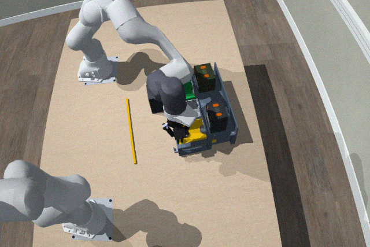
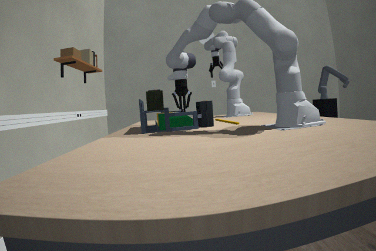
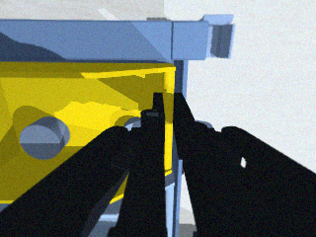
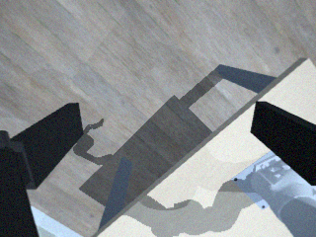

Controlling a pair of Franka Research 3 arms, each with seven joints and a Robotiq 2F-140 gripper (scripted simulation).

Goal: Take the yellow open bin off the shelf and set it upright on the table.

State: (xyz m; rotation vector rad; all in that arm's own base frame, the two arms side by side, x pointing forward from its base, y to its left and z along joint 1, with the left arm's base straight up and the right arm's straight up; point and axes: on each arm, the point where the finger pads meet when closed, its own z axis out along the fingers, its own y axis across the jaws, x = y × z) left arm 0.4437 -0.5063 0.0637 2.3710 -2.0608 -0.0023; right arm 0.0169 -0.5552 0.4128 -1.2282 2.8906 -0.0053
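The yellow bin point(image 1: 195, 132) point(image 3: 99, 89) sits upright in the end bay of the blue-grey shelf point(image 1: 194, 149) point(image 3: 99, 39). A grey cylinder point(image 3: 45, 139) lies in it, and another is mostly hidden behind the fingers. My left gripper point(image 3: 167, 107) point(image 2: 182, 110) points down and is shut on the bin's thin outer end wall, one fingertip inside and one outside. The green bin point(image 1: 189, 90) point(image 2: 179, 121) is at the shelf's other end, with a grey-white bin point(image 1: 195, 105) between, partly hidden by my left arm. My right gripper point(image 4: 167, 118) point(image 2: 216, 73) is wide open and empty, high and far from the shelf.
Two dark boxes with orange marks point(image 1: 204, 80) point(image 1: 217, 118) stand on the shelf's rear part. A tall black box point(image 1: 155, 105) point(image 2: 204, 113) stands before the shelf, partly under my left wrist. A yellow strip point(image 1: 130, 131) point(image 2: 227, 121) lies on the table between shelf and arm bases.
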